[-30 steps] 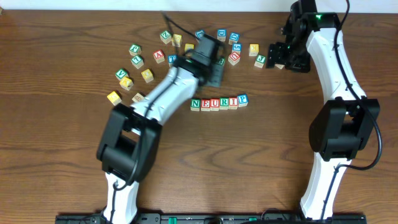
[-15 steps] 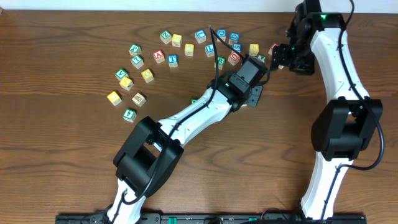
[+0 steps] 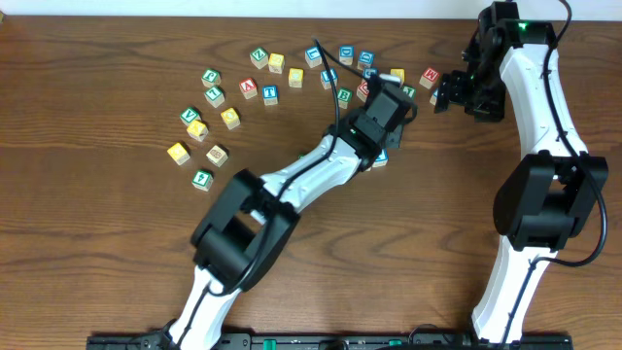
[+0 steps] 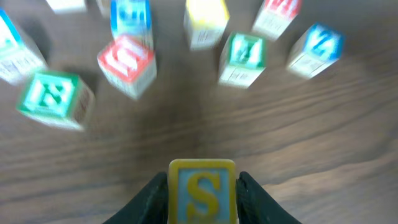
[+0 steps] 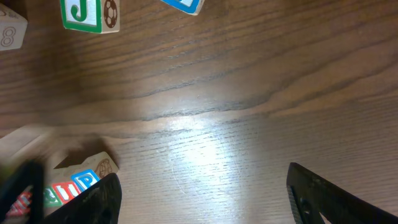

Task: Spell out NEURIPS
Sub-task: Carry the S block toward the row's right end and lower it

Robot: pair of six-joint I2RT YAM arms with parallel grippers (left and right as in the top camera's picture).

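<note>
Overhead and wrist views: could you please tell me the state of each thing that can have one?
Left gripper, shut on the S block.
S block, held between the fingers.
Right gripper, open and empty.
P block, resting on the table in a row.
Loose blocks, lying scattered on the table.

2 arms (image 3: 321, 170); 20-plus letter cubes (image 3: 259, 57) visible (some partly hidden)

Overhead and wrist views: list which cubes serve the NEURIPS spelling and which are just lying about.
Job in hand:
- yellow S cube, gripped in the left tool
- row of placed cubes, ending in the blue P cube

Lying about:
- green J cube
- yellow cube
- green cube
</note>
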